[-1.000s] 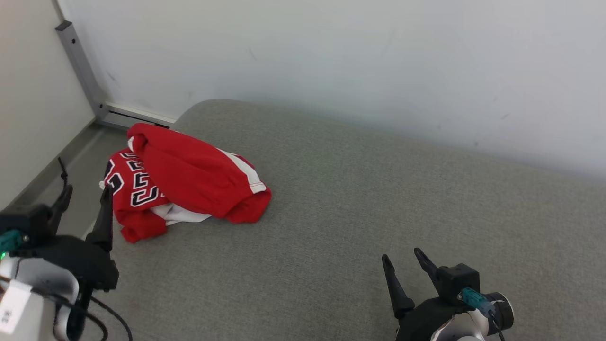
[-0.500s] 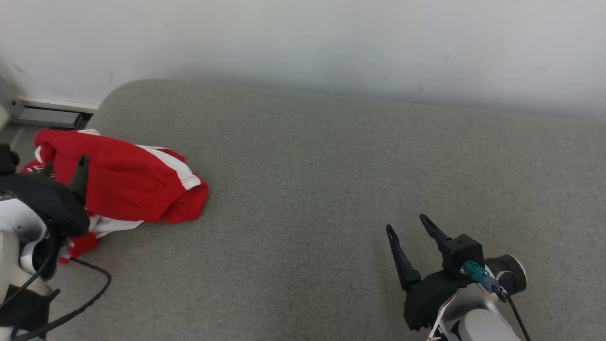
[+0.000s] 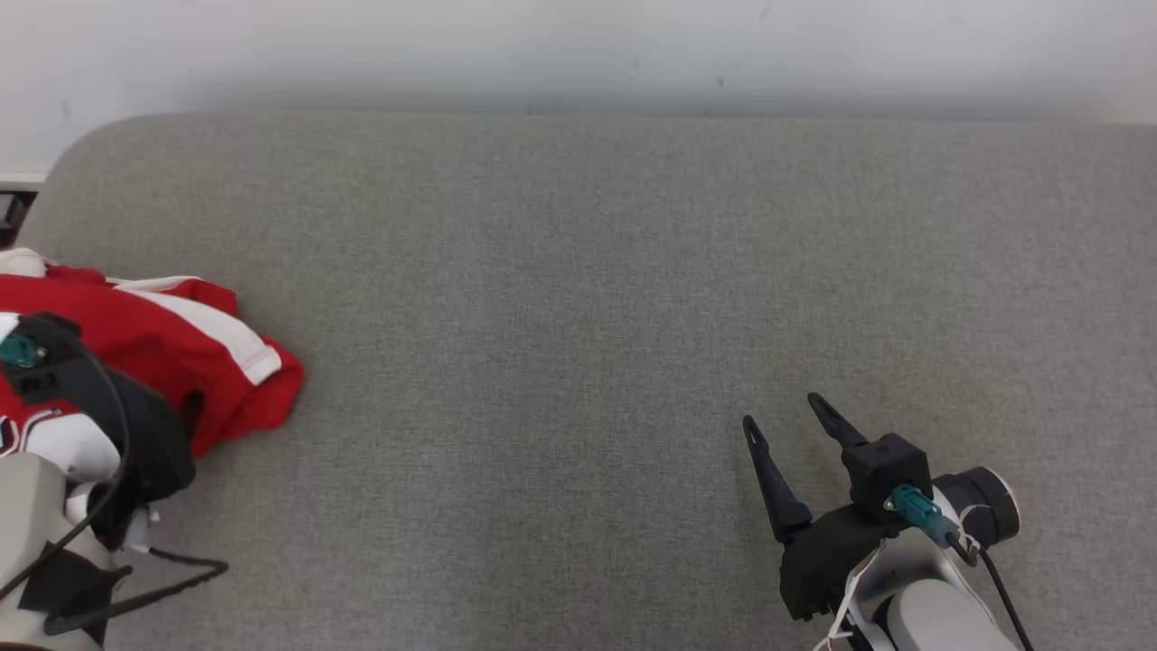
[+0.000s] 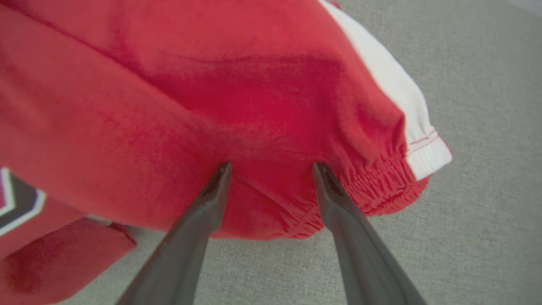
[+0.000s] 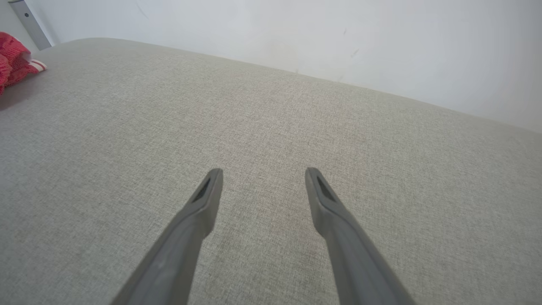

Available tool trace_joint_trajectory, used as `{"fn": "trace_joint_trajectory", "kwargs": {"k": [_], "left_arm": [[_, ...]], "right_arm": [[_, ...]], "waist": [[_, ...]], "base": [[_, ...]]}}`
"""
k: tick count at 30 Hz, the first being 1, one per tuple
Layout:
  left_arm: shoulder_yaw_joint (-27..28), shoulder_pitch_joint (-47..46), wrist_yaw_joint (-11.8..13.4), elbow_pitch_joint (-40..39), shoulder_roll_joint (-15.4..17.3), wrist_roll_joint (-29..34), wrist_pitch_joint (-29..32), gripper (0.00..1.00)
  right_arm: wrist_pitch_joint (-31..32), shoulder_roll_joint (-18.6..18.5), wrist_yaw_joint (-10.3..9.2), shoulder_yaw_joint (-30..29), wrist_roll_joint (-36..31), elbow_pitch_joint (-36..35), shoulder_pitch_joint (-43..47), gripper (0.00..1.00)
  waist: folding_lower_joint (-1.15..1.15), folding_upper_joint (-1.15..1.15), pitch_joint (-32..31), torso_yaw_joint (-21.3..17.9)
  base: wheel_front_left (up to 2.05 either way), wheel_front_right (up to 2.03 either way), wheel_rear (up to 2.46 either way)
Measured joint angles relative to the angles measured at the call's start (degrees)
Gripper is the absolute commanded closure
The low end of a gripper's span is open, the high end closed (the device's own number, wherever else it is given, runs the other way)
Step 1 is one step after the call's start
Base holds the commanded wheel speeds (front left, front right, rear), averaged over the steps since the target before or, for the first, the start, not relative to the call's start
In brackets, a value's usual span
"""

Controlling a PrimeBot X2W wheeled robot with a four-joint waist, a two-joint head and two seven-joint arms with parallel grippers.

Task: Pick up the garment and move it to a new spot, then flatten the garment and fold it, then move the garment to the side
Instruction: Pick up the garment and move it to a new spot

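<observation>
Left wrist view: left jaws spread wide, tips at the bunched red garment (image 4: 254,106), probably lined up to pinch a fold; right jaws open, parked over grey cushion (image 5: 296,127), garment well apart.

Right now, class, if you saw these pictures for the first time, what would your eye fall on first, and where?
The crumpled red garment with its white stripe jumps out, bunched at the left edge of the grey padded surface. The left tool stands open with its tips right at the red cloth, gripping nothing yet. The right tool hovers open above bare grey fabric at the lower right.
</observation>
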Motion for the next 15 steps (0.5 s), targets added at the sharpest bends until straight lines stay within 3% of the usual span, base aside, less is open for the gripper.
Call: {"fn": "trace_joint_trajectory", "kwargs": {"k": [2,15], "left_arm": [[-0.65,-0.24,0.00,1.43,-0.22,1.00,0.37,1.00],[-5.73,-6.48,0.00,3.55,-0.97,3.42,-2.13,1.00]], "right_arm": [[0.43,-0.02,-0.05,-0.23,-0.43,-0.88,0.00,0.00],[1.97,-0.31,-0.49,-1.27,-0.73,-2.60,0.03,0.00]], "waist": [[0.00,0.00,0.62,-0.40],[-0.01,0.00,1.79,1.19]], "base": [[0.00,0.00,0.00],[0.00,0.00,0.00]]}}
